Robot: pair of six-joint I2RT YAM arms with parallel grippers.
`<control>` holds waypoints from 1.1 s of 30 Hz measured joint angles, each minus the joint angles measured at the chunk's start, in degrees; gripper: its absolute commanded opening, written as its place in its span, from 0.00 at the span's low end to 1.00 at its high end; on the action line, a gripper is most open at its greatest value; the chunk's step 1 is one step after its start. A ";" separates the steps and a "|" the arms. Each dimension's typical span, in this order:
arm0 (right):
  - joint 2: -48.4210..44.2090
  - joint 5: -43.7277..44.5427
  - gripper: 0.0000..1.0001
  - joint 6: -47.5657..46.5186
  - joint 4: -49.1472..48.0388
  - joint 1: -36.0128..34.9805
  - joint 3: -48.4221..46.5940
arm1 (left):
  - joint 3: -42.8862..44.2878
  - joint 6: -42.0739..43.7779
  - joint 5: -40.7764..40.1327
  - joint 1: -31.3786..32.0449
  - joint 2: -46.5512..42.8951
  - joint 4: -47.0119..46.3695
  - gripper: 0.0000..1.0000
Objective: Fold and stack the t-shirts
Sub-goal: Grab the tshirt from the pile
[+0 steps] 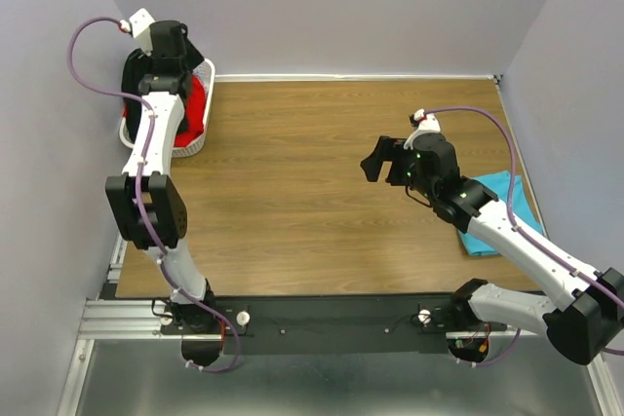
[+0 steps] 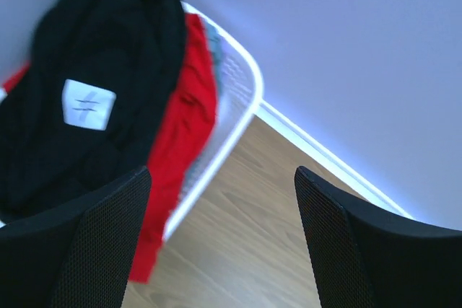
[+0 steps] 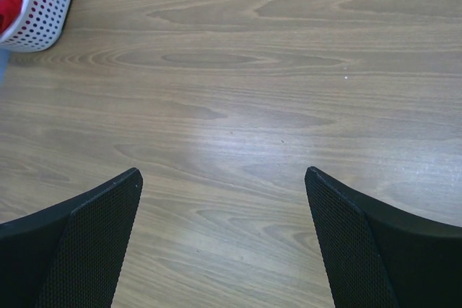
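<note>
Left gripper [image 2: 222,178] wide, empty. Black t-shirt [image 2: 101,70] ahead-left of jaws, heaped over red t-shirt [image 2: 191,106] in basket [image 2: 242,84]. Right gripper [image 3: 224,174] wide, empty; turquoise t-shirt [image 1: 499,190] behind it. Risk: pinch catches both shirts or lattice, dragging basket.

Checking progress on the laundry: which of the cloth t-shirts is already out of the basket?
The turquoise cloth t-shirt, lying on the wooden table; the black t-shirt and red t-shirt sit in the white lattice basket.
</note>
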State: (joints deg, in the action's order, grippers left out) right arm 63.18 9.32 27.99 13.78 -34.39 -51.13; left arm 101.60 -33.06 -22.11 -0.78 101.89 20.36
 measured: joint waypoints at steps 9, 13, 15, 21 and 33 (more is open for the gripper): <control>0.00 -1.09 1.00 -0.02 0.04 0.00 0.00 | 7.67 0.92 -2.25 -10.43 14.82 3.67 0.77; 0.00 -1.09 1.00 0.00 0.04 0.00 0.17 | 7.82 1.64 -2.27 -12.70 17.77 4.90 0.73; 0.00 -1.11 1.00 0.00 0.04 0.00 0.55 | 7.89 2.21 -2.23 -13.20 18.99 5.29 0.72; 0.11 -1.33 1.00 0.00 0.07 0.00 1.03 | 7.89 2.99 -0.66 -13.29 20.98 5.27 0.68; 0.24 -2.16 1.00 0.04 0.07 0.00 2.05 | 4.74 1.53 3.34 -13.25 22.97 3.19 0.23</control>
State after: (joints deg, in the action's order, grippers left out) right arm 63.42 7.16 28.03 13.85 -34.39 -49.08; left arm 106.34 -31.53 -18.76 -14.02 124.86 23.55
